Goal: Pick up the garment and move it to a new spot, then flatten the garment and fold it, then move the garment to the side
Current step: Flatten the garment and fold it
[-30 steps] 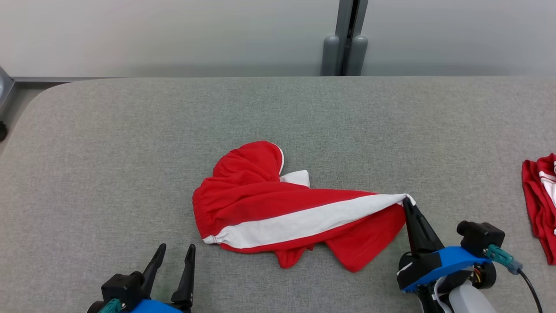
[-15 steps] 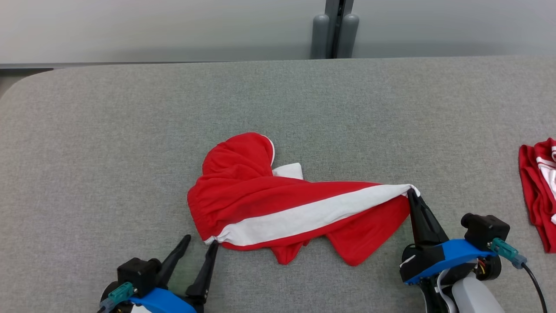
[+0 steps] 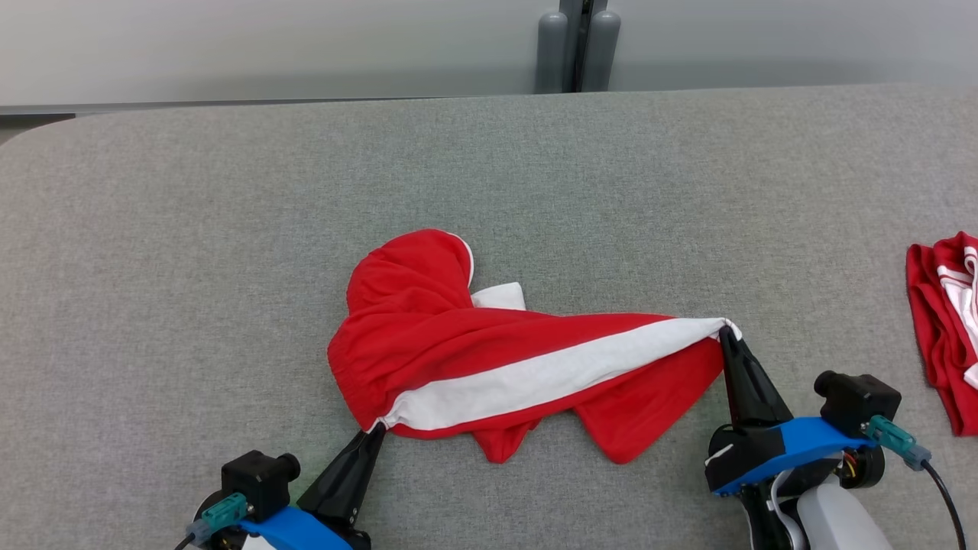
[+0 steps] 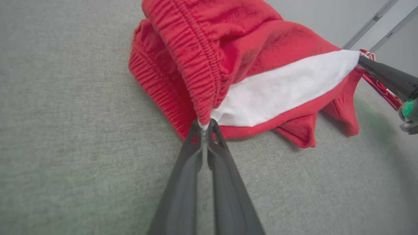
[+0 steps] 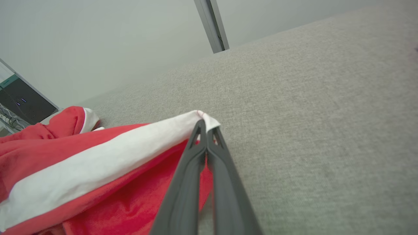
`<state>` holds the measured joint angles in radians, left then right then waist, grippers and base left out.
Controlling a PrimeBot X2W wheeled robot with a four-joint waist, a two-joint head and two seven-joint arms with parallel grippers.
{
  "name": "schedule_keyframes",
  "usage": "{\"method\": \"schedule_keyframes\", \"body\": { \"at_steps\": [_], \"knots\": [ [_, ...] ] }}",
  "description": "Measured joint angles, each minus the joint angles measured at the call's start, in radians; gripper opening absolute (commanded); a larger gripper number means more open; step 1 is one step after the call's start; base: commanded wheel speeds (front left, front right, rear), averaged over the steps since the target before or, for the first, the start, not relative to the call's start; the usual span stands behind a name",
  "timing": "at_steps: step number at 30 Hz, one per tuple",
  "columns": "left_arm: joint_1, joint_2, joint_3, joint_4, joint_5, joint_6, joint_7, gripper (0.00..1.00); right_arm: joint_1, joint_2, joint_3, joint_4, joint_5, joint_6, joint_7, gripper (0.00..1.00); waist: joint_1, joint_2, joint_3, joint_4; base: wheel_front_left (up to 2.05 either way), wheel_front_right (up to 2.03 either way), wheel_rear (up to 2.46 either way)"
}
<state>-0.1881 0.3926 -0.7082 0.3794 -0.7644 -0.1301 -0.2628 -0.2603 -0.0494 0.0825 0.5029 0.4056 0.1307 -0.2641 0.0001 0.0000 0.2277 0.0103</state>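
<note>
The left gripper (image 3: 374, 430) has its jaws pinched together on one corner of the red garment (image 3: 428, 336), at the point where the gathered waistband (image 4: 196, 75) meets the end of the white stripe (image 3: 550, 374). The right gripper (image 3: 723, 334) has its jaws clamped the same way on the stripe's opposite end, with a small tip of white cloth poking out past them. The stripe runs straight from one set of jaws to the other, and the rest of the garment lies bunched on the grey worktop (image 3: 191, 229), mostly on the far side of that line, with two red flaps sagging on the near side. Well apart from the right jaws, on their outer side, lies a second red-and-white cloth (image 3: 936, 321).
</note>
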Motion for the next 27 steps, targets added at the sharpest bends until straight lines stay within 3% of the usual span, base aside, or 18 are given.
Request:
{"method": "schedule_keyframes", "body": {
  "at_steps": [5,12,20,27],
  "knots": [
    [-0.01,0.015,-0.017,-0.039,0.0,0.0,0.0,0.0,-0.003,0.0,-0.008,-0.016,0.0,0.0,0.0,0.0,0.0,0.0,-0.012,0.011,0.0,0.0,0.0],
    [-0.051,0.062,-0.006,-0.205,0.027,0.0,0.0,0.0,-0.011,0.0,-0.032,-0.139,0.007,0.0,0.0,0.0,0.0,0.0,-0.078,0.034,0.0,0.0,0.0],
    [-0.232,0.206,-0.059,-0.346,-0.052,0.0,0.006,0.0,-0.078,0.0,-0.073,-0.309,-0.039,0.0,0.0,0.0,-0.0002,0.0,-0.18,0.026,0.0,0.0,0.0],
    [-0.455,0.304,-0.087,-0.44,-0.181,0.0,0.099,0.0,-0.187,0.0,-0.057,-0.388,-0.076,0.0,0.0,0.0,-0.0003,0.0,-0.229,-0.011,0.0,0.0,0.0]
  ]
}}
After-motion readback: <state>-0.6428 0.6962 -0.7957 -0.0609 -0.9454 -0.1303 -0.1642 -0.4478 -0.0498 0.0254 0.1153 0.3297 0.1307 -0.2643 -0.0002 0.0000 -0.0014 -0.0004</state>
